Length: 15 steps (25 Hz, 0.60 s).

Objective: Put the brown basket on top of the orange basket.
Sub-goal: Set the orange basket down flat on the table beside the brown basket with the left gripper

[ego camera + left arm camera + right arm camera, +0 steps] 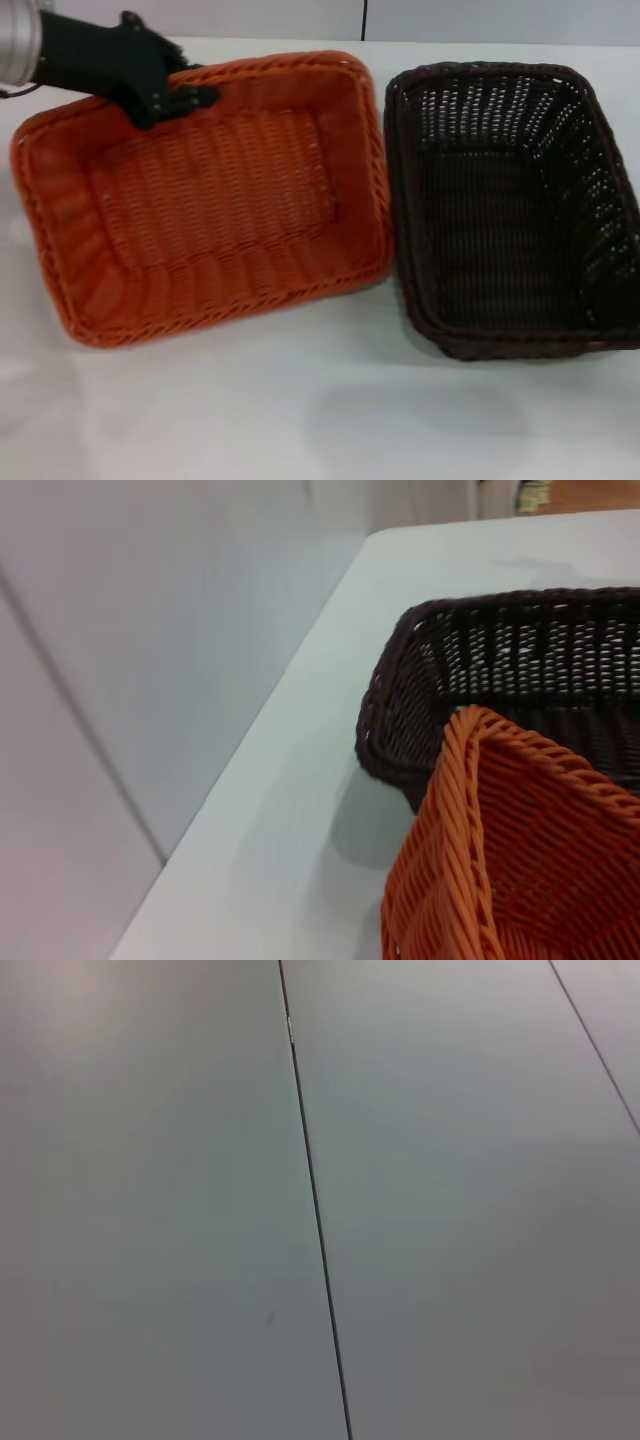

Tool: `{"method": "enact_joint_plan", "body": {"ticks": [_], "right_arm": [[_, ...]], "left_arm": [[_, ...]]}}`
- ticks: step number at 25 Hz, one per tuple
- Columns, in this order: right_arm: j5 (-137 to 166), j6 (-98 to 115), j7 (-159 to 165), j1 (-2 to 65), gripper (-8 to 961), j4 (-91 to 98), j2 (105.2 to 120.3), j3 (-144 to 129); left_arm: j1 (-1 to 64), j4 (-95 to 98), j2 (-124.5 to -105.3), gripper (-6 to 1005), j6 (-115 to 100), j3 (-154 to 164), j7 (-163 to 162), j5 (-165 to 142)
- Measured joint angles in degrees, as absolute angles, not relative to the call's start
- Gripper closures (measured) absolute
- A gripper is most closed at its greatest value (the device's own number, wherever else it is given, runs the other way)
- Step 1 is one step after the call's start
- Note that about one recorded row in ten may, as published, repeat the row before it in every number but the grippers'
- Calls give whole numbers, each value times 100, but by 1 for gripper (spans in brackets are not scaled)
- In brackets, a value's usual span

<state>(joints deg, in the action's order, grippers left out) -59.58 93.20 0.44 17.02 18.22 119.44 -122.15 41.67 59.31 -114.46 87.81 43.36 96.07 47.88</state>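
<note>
The orange basket point(220, 190) fills the left half of the table in the head view, turned askew, with its far side raised. My left gripper point(187, 98) reaches in from the far left and is shut on the far braided rim of that basket. The brown basket point(510, 200) lies flat to the right of it, their rims almost touching. The left wrist view shows a corner of the orange basket point(520, 850) close up, with the brown basket point(500, 650) just behind it. My right gripper is out of view.
The white table point(320, 420) runs in front of both baskets. In the left wrist view the table point(300, 780) ends at an edge beside a grey wall point(150, 630). The right wrist view shows only grey wall panels point(450, 1210).
</note>
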Motion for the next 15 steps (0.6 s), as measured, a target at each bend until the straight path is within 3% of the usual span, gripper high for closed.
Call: {"method": "enact_joint_plan", "body": {"ticks": [15], "right_arm": [[-5958,9349,44,1715,128,1883,11935,-12349]], "left_arm": [[4703,4978,-11696,820,8192,4626,10222,4319]]}}
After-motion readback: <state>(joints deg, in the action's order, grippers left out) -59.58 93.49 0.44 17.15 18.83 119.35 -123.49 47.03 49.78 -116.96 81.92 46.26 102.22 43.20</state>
